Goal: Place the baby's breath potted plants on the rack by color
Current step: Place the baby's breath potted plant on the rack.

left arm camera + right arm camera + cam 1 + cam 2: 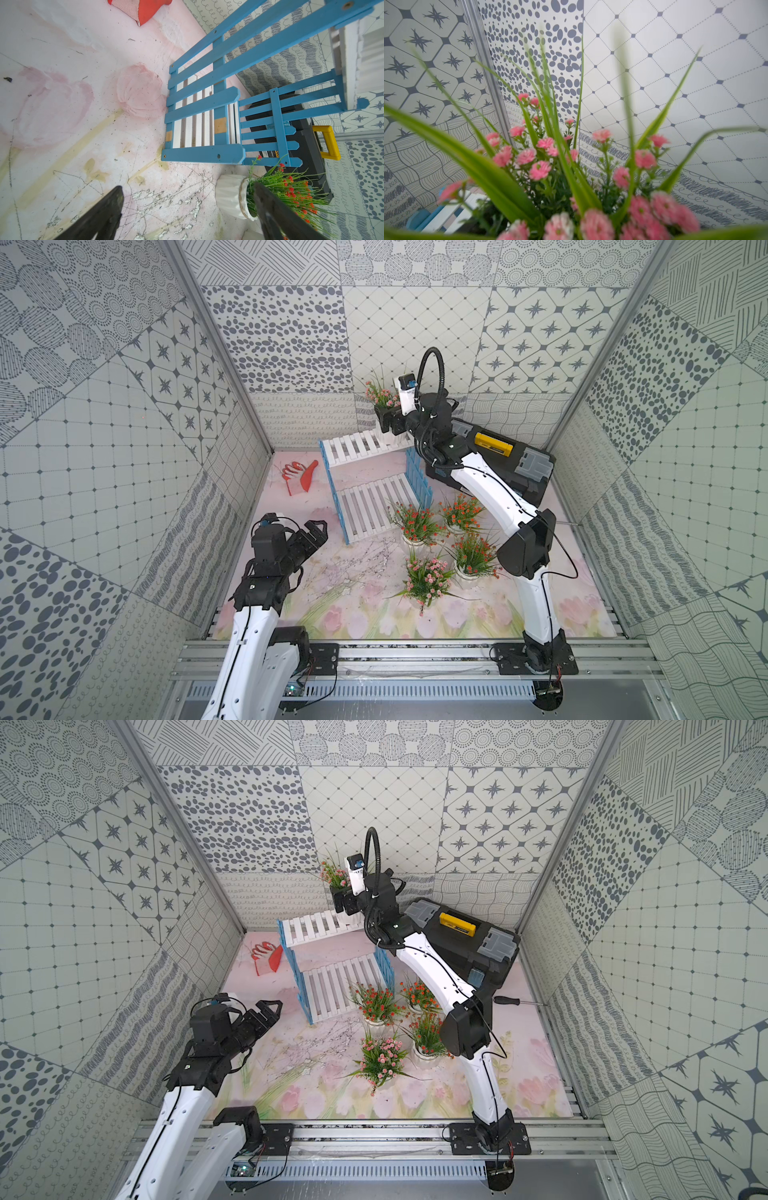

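**Reaching the top shelf with one pink plant, four more to go**

My right gripper (385,419) has set a pink plant (379,393) on the upper shelf of the rack (353,448), at that shelf's 3 o'clock end, as both top views show. The white pot's base looks to be touching the slats. My jaws sit around the pot near its rim, and I cannot tell whether they press it or have let go. The right wrist view gives pink blossoms and grass blades, close up. Both shelves are otherwise bare.

At 5 o'clock from the rack, four plants wait on the flowered mat (332,614). The three orange-red plants (417,522) cluster near the lower shelf's corner, and the second pink plant (428,578) stands just at 6 o'clock of them.

My left gripper (319,533) hangs at 8 o'clock from the rack, its fingers (99,214) wide apart and holding nothing. The black toolbox (519,456) sits at 3 o'clock of the rack, no part of the job.

By my reckoning the sorting is barely begun. One of five is placed. One pink and three orange-red remain, presumably for separate shelves.
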Controlling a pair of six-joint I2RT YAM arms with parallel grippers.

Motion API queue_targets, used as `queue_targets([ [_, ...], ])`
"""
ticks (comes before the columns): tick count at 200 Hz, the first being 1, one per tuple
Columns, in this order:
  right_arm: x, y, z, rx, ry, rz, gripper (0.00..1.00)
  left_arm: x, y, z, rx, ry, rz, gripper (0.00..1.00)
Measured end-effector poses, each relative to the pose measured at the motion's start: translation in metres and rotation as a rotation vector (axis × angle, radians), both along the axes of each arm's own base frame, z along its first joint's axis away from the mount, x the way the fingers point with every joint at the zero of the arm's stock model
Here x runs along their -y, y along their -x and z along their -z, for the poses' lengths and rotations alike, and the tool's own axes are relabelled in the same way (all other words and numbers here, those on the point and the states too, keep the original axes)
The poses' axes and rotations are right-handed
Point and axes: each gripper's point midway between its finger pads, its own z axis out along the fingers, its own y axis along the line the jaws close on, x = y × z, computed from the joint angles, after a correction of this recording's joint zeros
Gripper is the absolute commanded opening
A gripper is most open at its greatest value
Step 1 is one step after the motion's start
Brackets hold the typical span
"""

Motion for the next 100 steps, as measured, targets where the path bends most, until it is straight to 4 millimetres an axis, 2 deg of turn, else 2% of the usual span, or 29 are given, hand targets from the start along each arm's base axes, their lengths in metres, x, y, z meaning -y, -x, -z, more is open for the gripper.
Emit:
queue_targets([
  [62,0.020,0.035,-0.005,-0.013,0.001,-0.028,0.98,0.000,0.000,0.000,0.001,-0.001,0.000,0.98],
  [100,0.049,0.078,-0.005,-0.041,-0.017,-0.036,0.98,0.000,0.001,-0.001,0.005,-0.002,0.001,0.98],
])
